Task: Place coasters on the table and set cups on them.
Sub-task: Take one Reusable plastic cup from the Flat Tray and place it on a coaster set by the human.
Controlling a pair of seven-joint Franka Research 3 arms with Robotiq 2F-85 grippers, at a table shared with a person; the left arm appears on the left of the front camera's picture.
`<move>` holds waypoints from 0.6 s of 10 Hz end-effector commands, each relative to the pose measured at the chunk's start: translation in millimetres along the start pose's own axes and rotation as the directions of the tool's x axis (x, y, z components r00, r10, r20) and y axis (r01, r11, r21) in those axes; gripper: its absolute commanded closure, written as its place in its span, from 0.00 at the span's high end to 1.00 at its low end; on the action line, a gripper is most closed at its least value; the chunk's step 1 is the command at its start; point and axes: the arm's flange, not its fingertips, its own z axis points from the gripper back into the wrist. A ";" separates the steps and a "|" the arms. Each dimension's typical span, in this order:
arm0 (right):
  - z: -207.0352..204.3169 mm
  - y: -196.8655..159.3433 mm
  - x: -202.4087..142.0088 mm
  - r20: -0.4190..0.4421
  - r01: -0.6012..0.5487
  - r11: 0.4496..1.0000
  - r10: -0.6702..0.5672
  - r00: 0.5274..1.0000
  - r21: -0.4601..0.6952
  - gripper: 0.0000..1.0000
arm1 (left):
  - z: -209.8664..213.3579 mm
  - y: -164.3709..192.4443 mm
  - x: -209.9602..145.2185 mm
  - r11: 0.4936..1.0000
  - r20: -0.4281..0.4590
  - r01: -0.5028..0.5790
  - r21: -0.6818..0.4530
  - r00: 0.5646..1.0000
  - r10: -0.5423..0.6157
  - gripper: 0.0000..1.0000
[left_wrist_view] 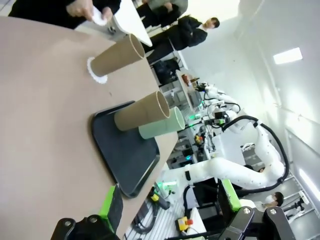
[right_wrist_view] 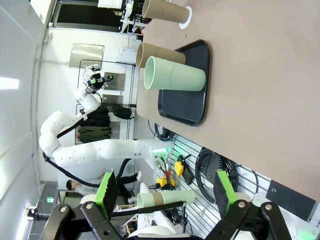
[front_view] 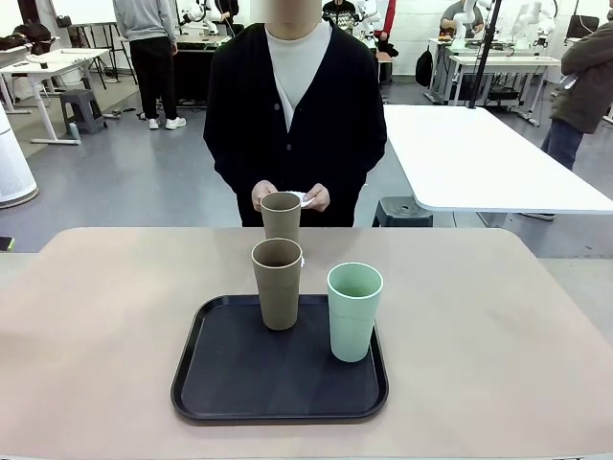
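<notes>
Resting on black tray (front_view: 239,379): tan cup (front_view: 278,287), mint cup (front_view: 354,314).

I am seeing the far tan cup (front_view: 281,213) losing its lower part behind the near tan cup (front_view: 278,287). Its base is covering most of the coaster (left_wrist_view: 96,76). Behind the far rim the person's hand (front_view: 318,199) is holding something white (front_view: 303,198), and I am failing to count the pieces. In the right wrist view the top edge is cutting off the far cup, and the green cup (right_wrist_view: 175,80) is hiding a small part of the tan one behind it.
</notes>
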 end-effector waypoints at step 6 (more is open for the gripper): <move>-0.3 0.7 2.4 0.011 -0.018 1.000 0.018 1.000 0.024 1.00 | 2.7 4.1 -2.2 1.000 0.007 -0.007 -0.008 1.000 0.007 1.00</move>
